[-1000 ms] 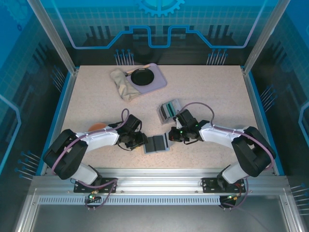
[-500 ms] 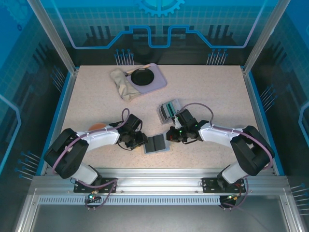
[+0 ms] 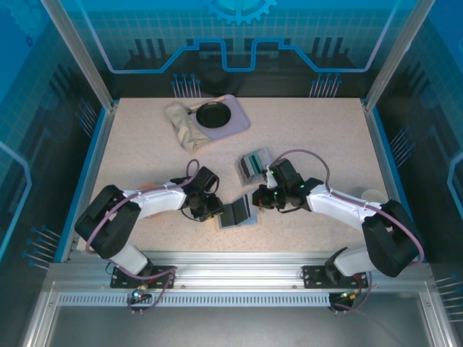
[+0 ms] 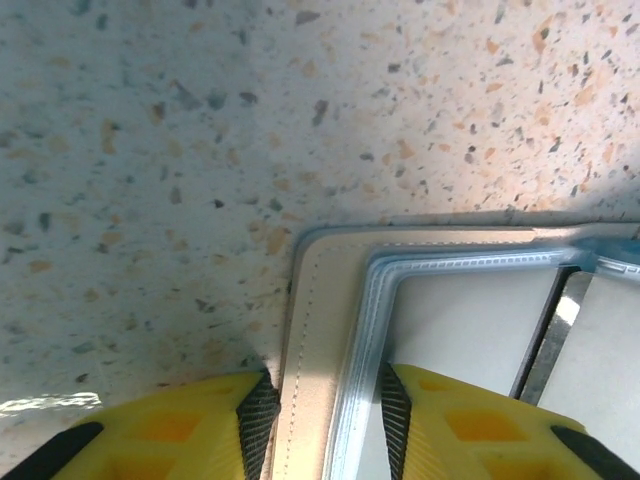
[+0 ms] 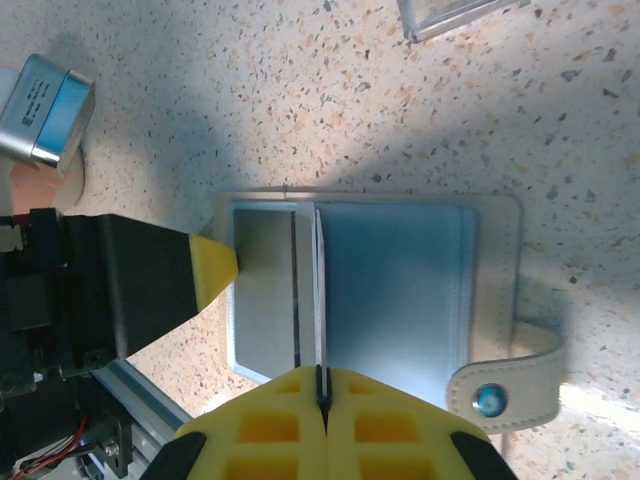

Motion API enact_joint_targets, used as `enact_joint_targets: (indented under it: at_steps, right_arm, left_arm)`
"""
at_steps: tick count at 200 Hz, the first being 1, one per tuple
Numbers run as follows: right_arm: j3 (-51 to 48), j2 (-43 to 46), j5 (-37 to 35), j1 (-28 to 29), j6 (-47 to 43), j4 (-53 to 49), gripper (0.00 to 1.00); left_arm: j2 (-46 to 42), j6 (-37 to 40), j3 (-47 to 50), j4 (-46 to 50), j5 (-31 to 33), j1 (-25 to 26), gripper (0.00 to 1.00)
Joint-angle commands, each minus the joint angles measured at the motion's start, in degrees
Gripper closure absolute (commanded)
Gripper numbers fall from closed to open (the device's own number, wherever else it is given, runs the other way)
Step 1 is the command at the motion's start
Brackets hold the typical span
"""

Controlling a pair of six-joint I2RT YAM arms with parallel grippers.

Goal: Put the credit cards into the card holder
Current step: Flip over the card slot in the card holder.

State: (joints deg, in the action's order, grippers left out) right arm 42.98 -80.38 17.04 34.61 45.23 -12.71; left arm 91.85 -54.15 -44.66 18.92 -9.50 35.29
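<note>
The card holder lies open on the table with its dark panels up and its snap tab at one side. My left gripper is shut on its left edge: in the left wrist view the pads squeeze the tan and light-grey border, with the gripper at the frame's bottom. My right gripper is shut on one of the holder's pages, a thin white leaf seen edge-on, standing over the holder's middle fold. In the top view the right gripper sits at the holder's right side.
A small grey tray of upright cards stands just behind the right gripper. At the back left are a lilac tray with a black dish and a beige cloth. A white round object sits by the right arm.
The right arm has swung its elbow outward and lifted the page over the holder's fold. The left gripper has shifted slightly right and narrowed on the holder's edge.
</note>
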Motion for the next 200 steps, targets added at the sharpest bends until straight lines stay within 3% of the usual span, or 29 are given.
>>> enact_joint_targets:
  at_steps: [1,59,136,164,200]
  right_arm:
    - [0.4,-1.9,2.6,-0.6,0.7,1.3,0.98]
    - [0.3,-3.9,5.1,-0.3,2.4,5.1,0.97]
    - [-0.9,-3.8,2.8,-0.9,1.9,3.8,0.98]
    - [-2.8,-2.1,3.9,-2.8,1.3,4.1,0.98]
    - [-5.3,-1.9,5.7,-4.1,1.8,7.4,0.98]
  left_arm:
    - [6.6,-1.9,-0.4,-21.4,-8.2,4.0,0.62]
    - [2.6,-2.0,2.0,-20.8,-5.7,4.0,0.58]
    - [-9.3,-3.5,5.3,-6.4,9.1,3.9,0.38]
    - [-10.9,-2.1,6.1,-8.6,7.7,3.9,0.34]
    - [-7.7,0.7,4.1,-11.6,1.9,3.9,0.36]
